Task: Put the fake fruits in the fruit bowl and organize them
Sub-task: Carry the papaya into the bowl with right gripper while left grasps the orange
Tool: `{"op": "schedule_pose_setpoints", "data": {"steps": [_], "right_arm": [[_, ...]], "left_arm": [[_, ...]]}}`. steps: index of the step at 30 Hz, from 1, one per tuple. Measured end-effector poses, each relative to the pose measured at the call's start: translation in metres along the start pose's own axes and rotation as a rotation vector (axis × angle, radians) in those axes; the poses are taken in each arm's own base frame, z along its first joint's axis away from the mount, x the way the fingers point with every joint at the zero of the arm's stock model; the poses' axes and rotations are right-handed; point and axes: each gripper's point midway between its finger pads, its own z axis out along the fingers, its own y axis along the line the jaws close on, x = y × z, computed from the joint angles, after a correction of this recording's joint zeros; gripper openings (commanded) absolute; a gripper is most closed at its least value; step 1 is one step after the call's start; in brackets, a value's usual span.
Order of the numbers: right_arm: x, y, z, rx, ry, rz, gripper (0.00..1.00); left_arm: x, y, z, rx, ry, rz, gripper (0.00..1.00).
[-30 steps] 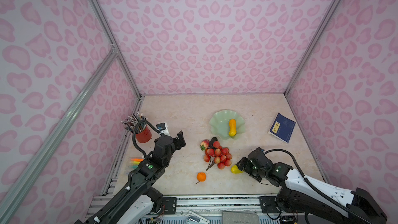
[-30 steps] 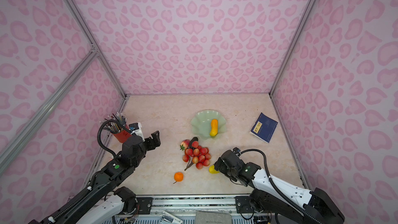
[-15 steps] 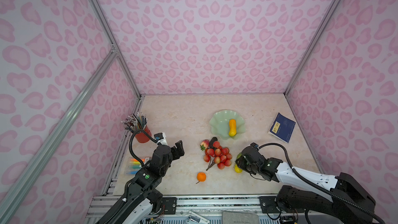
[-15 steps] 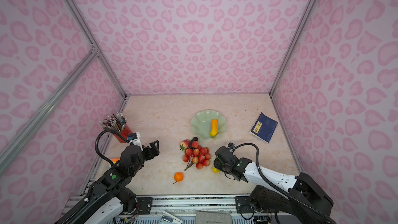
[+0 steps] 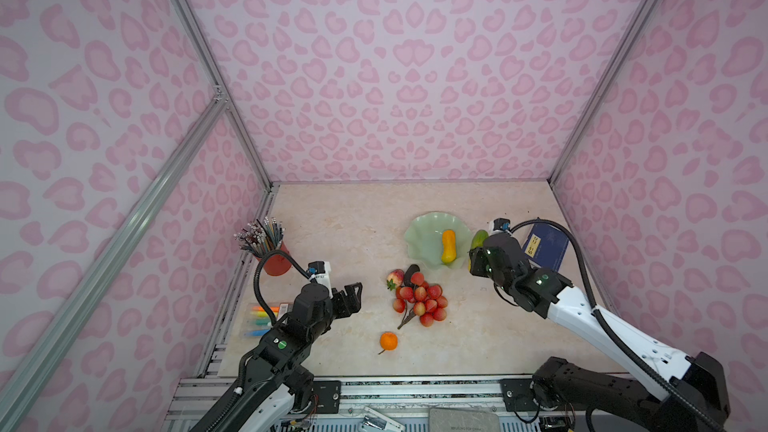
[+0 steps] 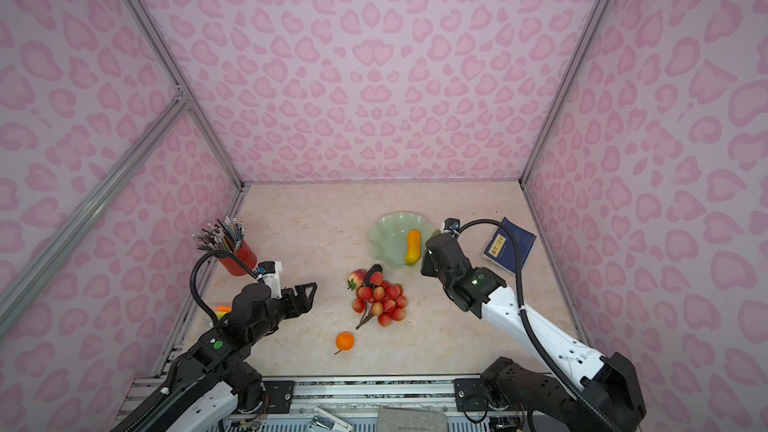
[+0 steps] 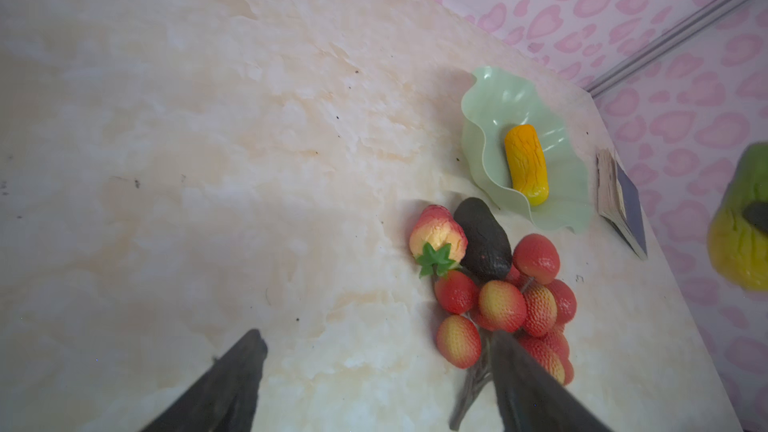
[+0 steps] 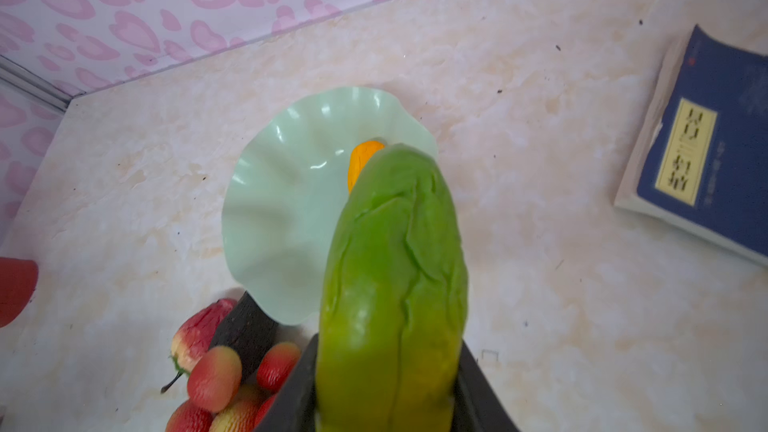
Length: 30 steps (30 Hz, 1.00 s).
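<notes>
Yellow-green oval (image 5: 478,238), tip toward back wall (image 5: 395,76)

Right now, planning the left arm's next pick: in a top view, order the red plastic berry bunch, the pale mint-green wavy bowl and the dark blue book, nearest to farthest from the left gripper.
1. The red plastic berry bunch, just right of the left gripper.
2. The pale mint-green wavy bowl, farther back and right.
3. The dark blue book, at the far right.
</notes>
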Motion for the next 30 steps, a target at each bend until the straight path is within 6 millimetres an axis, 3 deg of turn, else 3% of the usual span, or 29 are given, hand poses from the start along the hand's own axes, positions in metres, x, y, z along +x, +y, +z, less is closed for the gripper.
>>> {"op": "schedule_pose_setpoints", "data": {"steps": [5, 10, 14, 16, 23, 30], "right_arm": [[-0.011, 0.014, 0.056, 0.008, 0.112, -0.113, 0.35], [0.004, 0.01, 0.111, 0.02, 0.234, -0.151, 0.34], [0.012, 0.008, 0.14, 0.021, 0.282, -0.153, 0.38], [0.016, 0.011, 0.149, 0.008, 0.301, -0.157, 0.45], [0.013, 0.014, 0.154, 0.003, 0.3, -0.148, 0.68], [-0.028, 0.014, 0.109, -0.023, 0.15, -0.098, 0.88]], "left_arm": [[0.026, -0.014, 0.005, 0.078, 0.125, 0.029, 0.8], [0.057, -0.034, 0.004, 0.164, 0.236, 0.085, 0.79], [0.074, -0.037, 0.001, 0.186, 0.281, 0.094, 0.79], [0.081, -0.038, -0.001, 0.197, 0.295, 0.096, 0.79], [0.096, -0.036, -0.003, 0.195, 0.332, 0.108, 0.79], [0.12, -0.04, -0.003, 0.19, 0.416, 0.149, 0.79]]}}
